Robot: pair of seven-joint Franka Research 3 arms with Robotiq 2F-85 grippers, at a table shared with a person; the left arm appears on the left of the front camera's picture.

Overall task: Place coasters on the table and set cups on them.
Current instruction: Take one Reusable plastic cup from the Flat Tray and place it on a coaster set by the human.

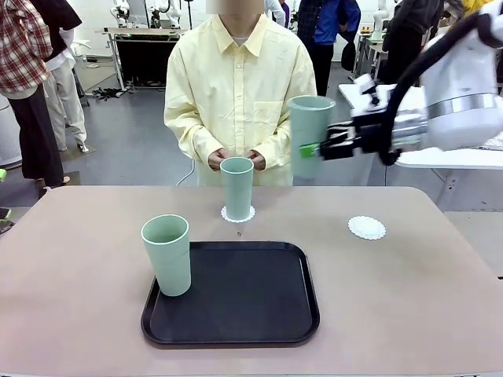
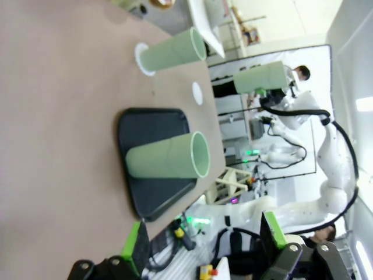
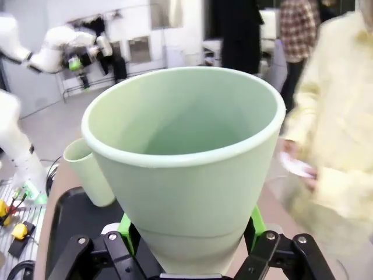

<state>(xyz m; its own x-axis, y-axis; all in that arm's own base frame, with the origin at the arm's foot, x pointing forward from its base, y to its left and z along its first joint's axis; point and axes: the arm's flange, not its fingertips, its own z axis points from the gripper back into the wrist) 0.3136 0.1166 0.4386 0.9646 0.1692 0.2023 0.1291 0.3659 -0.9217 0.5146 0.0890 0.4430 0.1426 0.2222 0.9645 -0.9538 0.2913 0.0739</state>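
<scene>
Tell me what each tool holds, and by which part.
The right tool grips a cup by its lower wall, off the table; the left tool is open and empty.

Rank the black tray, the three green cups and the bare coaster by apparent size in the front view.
1. black tray
2. the cups: near cup, held cup, far cup; nearness to the camera skews them, so they stay unranked
3. bare coaster

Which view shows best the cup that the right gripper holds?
The front view: the whole cup is upright in the right gripper, in the air, seen from the side. The right wrist view shows its mouth and inside from close, green pads on both sides. The left wrist view shows it small and far off.
</scene>
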